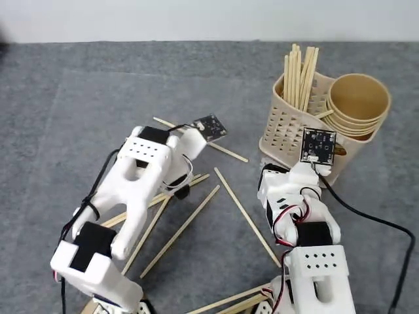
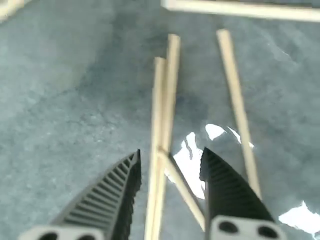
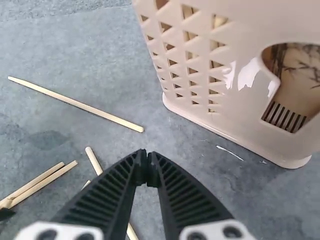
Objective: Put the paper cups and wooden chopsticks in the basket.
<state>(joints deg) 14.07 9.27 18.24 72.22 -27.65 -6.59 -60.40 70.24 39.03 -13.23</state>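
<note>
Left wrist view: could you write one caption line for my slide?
Open left gripper straddling a pair of wooden chopsticks lying on the grey mat.

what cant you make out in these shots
- High view: the stacked paper cups in the basket sit rim on rim, too tight to count.
- High view: the left arm covers parts of the loose chopsticks beneath it.
- Left wrist view: the chopstick pair inside the open left gripper runs off the picture's edge.
- Right wrist view: the basket's wall hides most of its contents.
</note>
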